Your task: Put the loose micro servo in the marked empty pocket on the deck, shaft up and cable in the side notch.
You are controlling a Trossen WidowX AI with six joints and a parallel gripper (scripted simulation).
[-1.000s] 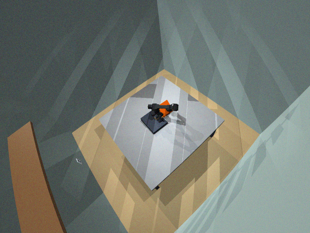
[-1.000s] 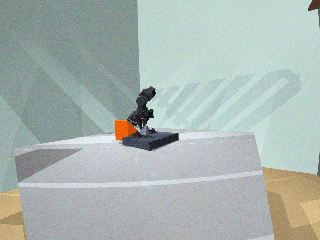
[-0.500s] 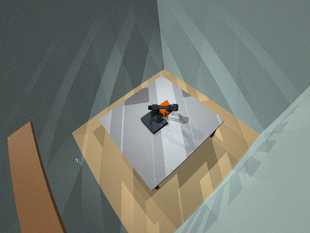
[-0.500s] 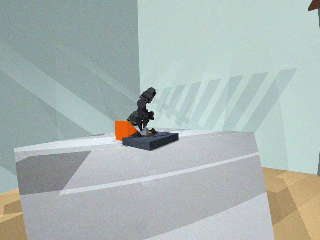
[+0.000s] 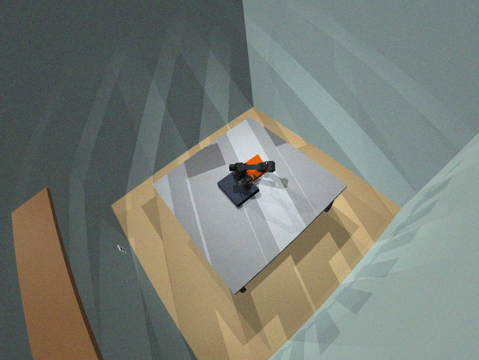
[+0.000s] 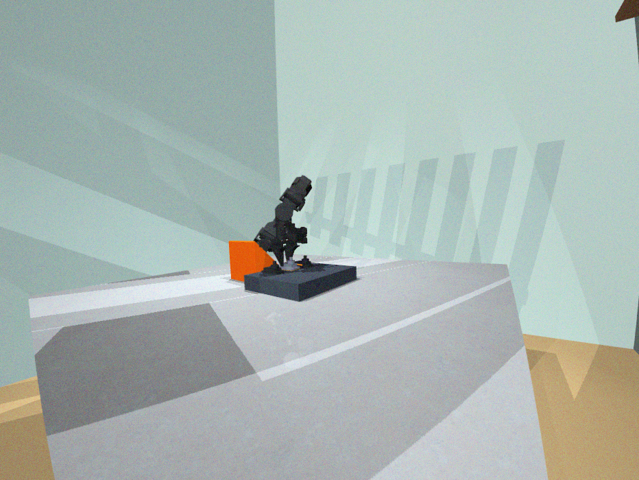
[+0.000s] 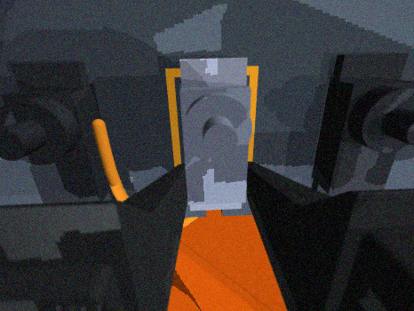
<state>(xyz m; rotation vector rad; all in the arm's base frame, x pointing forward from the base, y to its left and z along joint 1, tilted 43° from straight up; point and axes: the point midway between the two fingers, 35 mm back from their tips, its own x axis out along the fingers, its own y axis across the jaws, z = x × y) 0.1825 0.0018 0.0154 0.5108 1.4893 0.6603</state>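
My gripper [image 7: 215, 171] [image 6: 288, 258] [image 5: 243, 180] is shut on the grey micro servo [image 7: 215, 129] [image 6: 291, 266], one dark finger on each long side. The servo's round output shaft faces the wrist camera. It stands inside the yellow outline of the marked pocket [image 7: 172, 111] on the dark deck [image 5: 234, 192] [image 6: 310, 282]. In the exterior view the servo is low, at deck level. I cannot tell whether its ears touch the deck. Its orange cable [image 7: 105, 153] curves away to the left over the deck.
Two mounted dark servos flank the pocket, one on the left [image 7: 42, 120] and one on the right [image 7: 378, 126]. An orange block [image 5: 254, 160] [image 6: 245, 259] stands right behind the deck. The deck lies on a grey table [image 5: 232, 251] [image 6: 361, 387].
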